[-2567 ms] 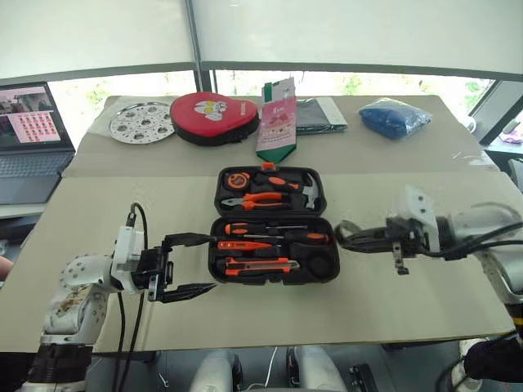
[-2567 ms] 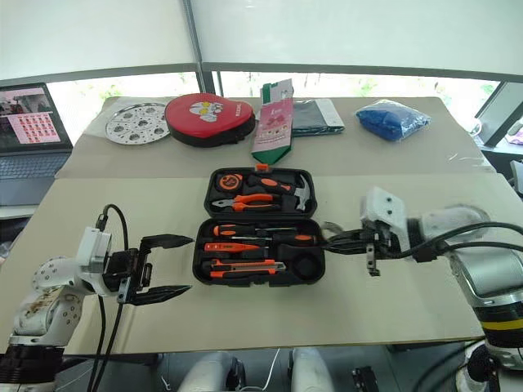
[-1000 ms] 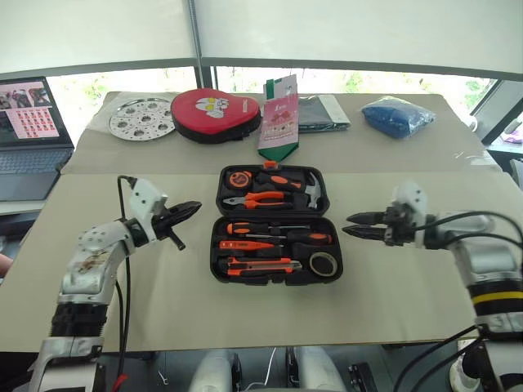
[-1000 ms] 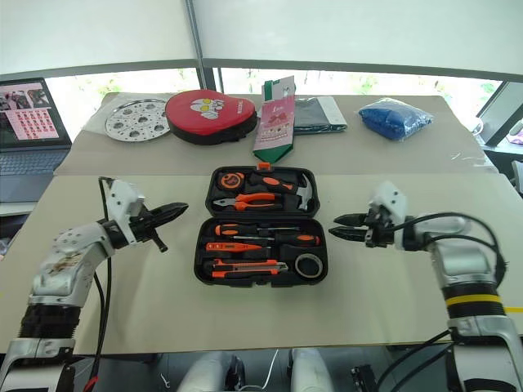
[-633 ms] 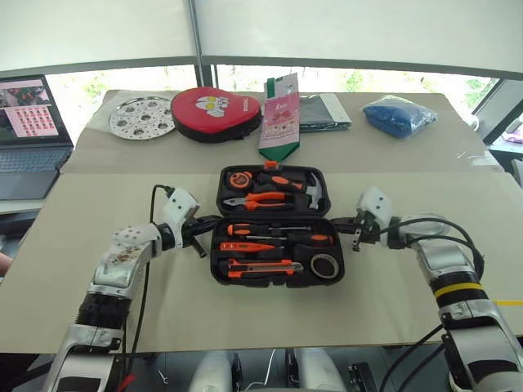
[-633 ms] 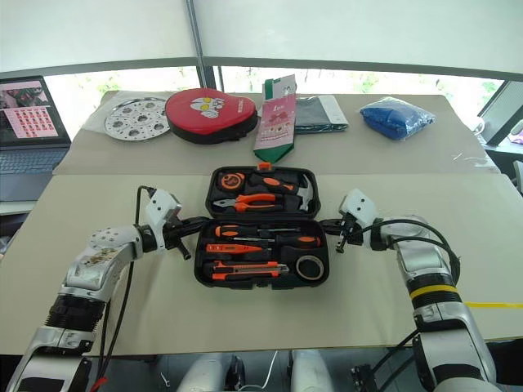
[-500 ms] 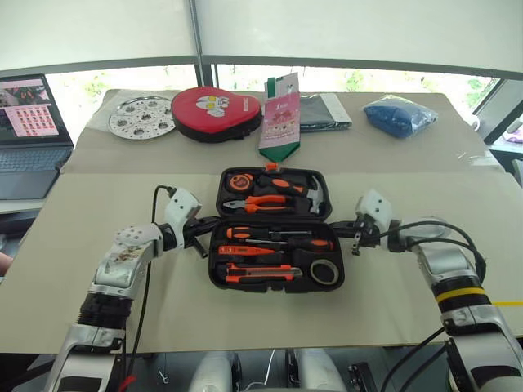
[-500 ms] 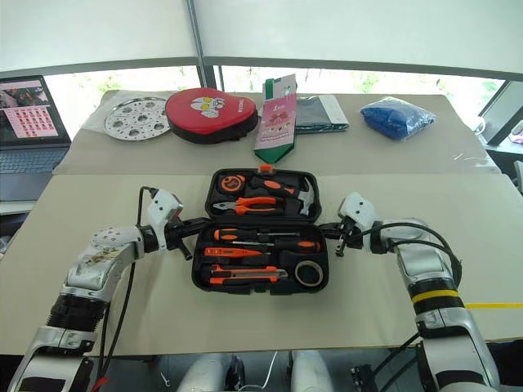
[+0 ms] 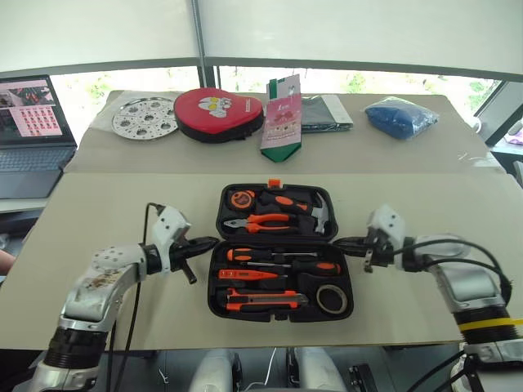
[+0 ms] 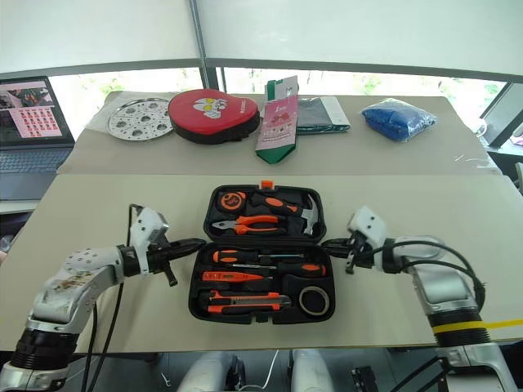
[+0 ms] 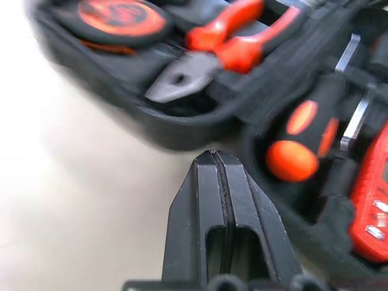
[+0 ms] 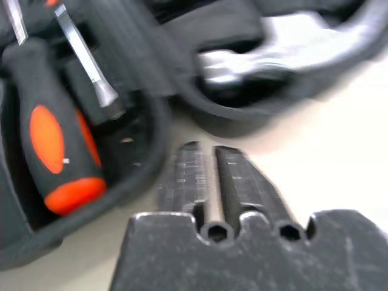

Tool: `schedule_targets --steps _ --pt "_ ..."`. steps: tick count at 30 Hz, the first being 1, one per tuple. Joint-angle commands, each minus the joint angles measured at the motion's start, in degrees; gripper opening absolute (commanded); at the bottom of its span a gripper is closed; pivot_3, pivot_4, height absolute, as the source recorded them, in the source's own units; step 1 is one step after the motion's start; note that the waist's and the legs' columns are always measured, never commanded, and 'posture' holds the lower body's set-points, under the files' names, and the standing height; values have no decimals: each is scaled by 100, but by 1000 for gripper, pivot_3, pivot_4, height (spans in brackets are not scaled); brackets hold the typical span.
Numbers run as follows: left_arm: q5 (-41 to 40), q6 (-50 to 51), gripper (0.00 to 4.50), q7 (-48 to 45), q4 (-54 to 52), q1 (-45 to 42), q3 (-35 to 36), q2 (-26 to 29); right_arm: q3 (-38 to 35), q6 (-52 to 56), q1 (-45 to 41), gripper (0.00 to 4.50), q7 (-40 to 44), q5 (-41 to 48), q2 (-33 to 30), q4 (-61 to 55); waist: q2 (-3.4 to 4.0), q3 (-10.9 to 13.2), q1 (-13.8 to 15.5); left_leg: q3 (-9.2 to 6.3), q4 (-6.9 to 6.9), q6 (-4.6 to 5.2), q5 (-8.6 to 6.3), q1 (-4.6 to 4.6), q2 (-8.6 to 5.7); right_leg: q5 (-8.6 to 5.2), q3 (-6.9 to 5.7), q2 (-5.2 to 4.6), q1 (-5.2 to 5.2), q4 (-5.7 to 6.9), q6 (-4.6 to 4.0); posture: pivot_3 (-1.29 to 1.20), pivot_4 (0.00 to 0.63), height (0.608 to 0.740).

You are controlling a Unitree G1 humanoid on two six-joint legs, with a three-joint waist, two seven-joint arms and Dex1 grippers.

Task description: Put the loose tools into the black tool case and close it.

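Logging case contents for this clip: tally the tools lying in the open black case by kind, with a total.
Screwdrivers: 2
Utility knife: 1
Tester pen: 1
Tape roll: 1
Pliers: 1
Hammer: 1
Tape measure: 1
Total: 8

No lettering can be read anywhere — the laptop screen [image 9: 31, 114] shows a pink grid of small tiles, too small to make out; the pink-and-green packet [image 9: 281, 122] carries printed marks that stay illegible; the red heart-shaped case [image 9: 217, 114] bears a white cartoon figure and small white lettering too small to read.
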Motion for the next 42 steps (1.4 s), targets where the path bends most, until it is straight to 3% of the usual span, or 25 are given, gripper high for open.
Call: schedule_targets --steps 1,4,6,8,9,14,20,27,30,38,40,42 --pt "-449 646 1091 -308 -251 -30 359 488 -368 593 -107 2175 229 459 -448 -455 2 1 0 0 -3 0 0 2 0 0 0 0 -1 1 0 0 150 740" --pt "-1011 1669 2241 -460 -153 -392 617 909 -360 1223 -385 3172 293 607 -882 -646 2 2 -5 0 -3 1 0 0 3 -2 0 3 -4 2 -3 0 150 740" --pt "-1042 2208 2942 -438 -10 -760 406 1122 -28 2451 -893 3873 -127 506 -1043 -720 0 3 -6 -1 0 0 0 -1 3 -2 -2 3 -4 5 -3 0 150 740" --pt "-970 2574 3693 -129 84 -1146 227 1035 440 3096 -1262 4488 -184 381 -1210 -807 1 4 -13 -1 1 0 1 0 -1 -2 0 3 -6 8 -4 0 150 740" --pt "-1015 2810 4005 61 157 -1386 221 875 473 3444 -1431 4500 -214 535 -1151 -807 2 3 -13 -1 1 0 1 1 -1 -2 1 3 -5 10 -4 0 150 740" --pt "-1057 4083 4005 1077 544 -2421 284 -39 426 5212 -2390 4500 -931 852 -403 -337 -3 4 23 -8 7 0 3 -7 -7 1 0 8 0 8 -2 0 150 740" --pt "-882 4258 4005 1568 876 -2665 184 -426 669 5185 -2806 4500 -1586 541 62 227 -3 4 10 -9 0 0 3 -21 -13 3 -4 9 -6 8 6 0 150 740" --pt "-697 4094 4005 2001 1222 -2717 91 -908 941 5067 -2883 4500 -1768 445 204 570 -3 4 -5 -8 -5 -1 4 -29 -20 1 -9 5 -11 2 9 0 150 740" --pt "-799 4227 3254 2031 1167 -2667 95 -1073 958 5098 -2860 3743 -1814 464 230 565 -3 4 7 -9 1 -2 5 -19 -22 3 -7 2 0 7 11 0 150 740" --pt "-749 4277 210 2209 1264 -2640 146 -1188 943 5265 -2810 1055 -2035 469 286 580 0 0 13 -19 -1 5 29 2 -61 5 -5 -40 10 13 14 0 150 740" --pt "-722 4213 0 2295 1339 -2643 245 -1244 907 5272 -2790 290 -2088 471 303 592 -1 -1 8 -24 -1 8 33 12 -65 9 -4 -45 20 16 20 0 150 740" --pt "-738 4196 0 2306 1378 -2646 277 -1253 873 5263 -2773 54 -2121 473 320 584 -3 -3 -5 -28 -2 8 33 17 -65 18 -2 -47 27 14 22 0 150 740"
